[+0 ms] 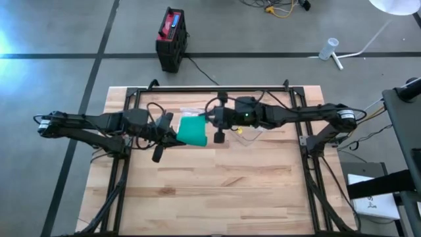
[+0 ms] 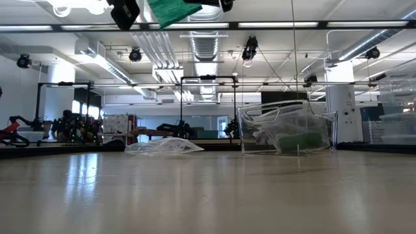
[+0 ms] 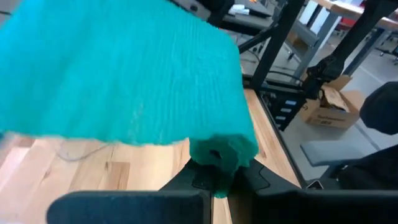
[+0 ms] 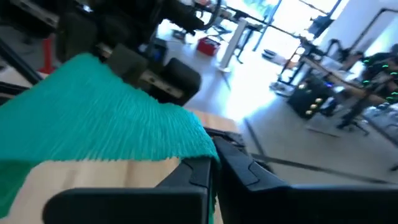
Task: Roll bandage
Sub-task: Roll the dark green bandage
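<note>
Up above the wooden table (image 1: 217, 191), the left hand (image 1: 172, 131) is squeezed tight on the rolled end of the green bandage (image 1: 193, 130), and the right hand (image 1: 212, 119) is pinched shut on the loose flat end, so the bandage hangs in the air between the two hands near the back of the table. Down on the table there is a crinkly clear plastic wrapper (image 2: 164, 147) and a clear plastic box (image 2: 286, 127) with something green inside. Far behind is a big room with long ceiling lights, and a red and black box (image 1: 172, 38) sits on the grey floor.
</note>
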Controlling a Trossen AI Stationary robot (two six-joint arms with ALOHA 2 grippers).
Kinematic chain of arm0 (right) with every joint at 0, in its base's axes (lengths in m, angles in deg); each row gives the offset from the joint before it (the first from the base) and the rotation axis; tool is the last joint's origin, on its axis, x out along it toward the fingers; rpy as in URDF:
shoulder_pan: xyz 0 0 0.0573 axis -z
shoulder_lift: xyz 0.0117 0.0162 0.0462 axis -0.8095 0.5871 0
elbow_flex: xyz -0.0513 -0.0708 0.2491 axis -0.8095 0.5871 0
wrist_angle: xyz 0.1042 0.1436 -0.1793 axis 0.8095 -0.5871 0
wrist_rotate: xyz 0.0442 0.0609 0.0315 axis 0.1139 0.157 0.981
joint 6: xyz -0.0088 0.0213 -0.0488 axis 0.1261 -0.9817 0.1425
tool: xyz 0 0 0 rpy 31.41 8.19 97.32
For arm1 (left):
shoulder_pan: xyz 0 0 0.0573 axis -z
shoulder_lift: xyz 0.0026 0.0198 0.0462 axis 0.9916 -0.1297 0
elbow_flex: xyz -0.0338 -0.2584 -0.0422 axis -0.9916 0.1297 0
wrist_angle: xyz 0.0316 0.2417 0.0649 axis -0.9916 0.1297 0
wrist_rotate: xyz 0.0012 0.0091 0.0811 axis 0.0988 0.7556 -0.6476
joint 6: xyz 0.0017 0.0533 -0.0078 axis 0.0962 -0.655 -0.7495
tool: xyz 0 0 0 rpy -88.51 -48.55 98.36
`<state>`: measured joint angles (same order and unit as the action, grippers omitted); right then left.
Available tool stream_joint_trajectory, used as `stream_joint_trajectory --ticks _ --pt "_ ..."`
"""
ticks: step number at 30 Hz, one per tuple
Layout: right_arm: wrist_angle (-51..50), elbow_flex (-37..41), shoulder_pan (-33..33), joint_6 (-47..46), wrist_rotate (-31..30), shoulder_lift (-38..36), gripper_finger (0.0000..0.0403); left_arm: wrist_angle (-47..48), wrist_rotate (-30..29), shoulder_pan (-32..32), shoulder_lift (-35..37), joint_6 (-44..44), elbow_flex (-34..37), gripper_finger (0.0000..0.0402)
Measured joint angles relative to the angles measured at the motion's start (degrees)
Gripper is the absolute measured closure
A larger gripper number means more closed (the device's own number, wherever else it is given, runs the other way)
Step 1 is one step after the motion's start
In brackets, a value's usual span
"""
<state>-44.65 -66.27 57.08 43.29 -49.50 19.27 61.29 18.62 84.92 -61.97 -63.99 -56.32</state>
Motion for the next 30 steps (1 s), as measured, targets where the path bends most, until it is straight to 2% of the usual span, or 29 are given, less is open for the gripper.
stream_joint_trajectory --ticks 3,10,20,26,30 --pt "-0.67 -0.31 -0.04 1.54 -2.37 -0.41 0.0399 1.36 -0.02 0.00 -0.07 0.16 0.02 0.0393" --pt "-2.90 -0.53 -0.02 1.28 -2.87 -2.48 0.0401 1.83 -0.07 0.00 -0.09 -0.34 0.08 0.0393" --pt "-7.44 -0.38 0.11 -3.04 -2.87 1.49 0.0400 -3.74 -0.13 0.00 -0.61 -3.93 0.10 0.0393" --pt "-10.58 -0.29 -0.42 -5.50 -3.66 1.59 0.0399 -3.01 -0.31 0.00 1.34 -4.07 0.10 0.0393" --pt "-10.64 -0.29 -1.09 -6.04 -3.66 1.59 0.0389 -2.75 -3.31 0.02 2.18 -4.41 0.10 0.0393"
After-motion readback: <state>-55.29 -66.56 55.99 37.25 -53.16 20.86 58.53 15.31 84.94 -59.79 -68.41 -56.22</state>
